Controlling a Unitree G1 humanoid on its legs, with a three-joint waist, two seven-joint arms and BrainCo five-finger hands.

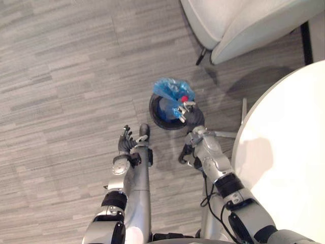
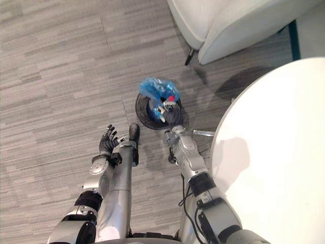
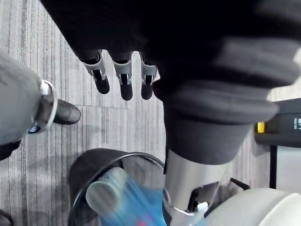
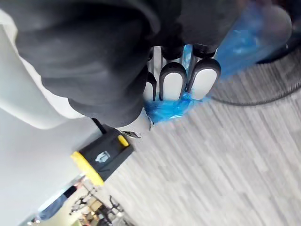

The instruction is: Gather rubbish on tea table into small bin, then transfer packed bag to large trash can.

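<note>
Left hand hovers over the floor with its palm turned down, fingers loosely straight and spread, thumb apart, holding nothing and touching nothing. It sits near the small bin, on the side away from the round white tabletop, with a strip of bare floor between hand and bin.

Right hand is at the bin's rim on the side facing the tabletop. Its fingers are curled tight around a bunched fold of the blue bag, and blue plastic shows pinched between fingers and palm in the right wrist view. The bag lines the bin and stands up in a crumpled peak above the rim on the side towards the pale armchair; most of it lies just beyond the right hand's fingertips. A small red thing shows in the bag, right next to those fingertips.

The bin, dark and round, stands upright on the floor between the armchair and the tabletop's curved edge, near both but touching neither.
</note>
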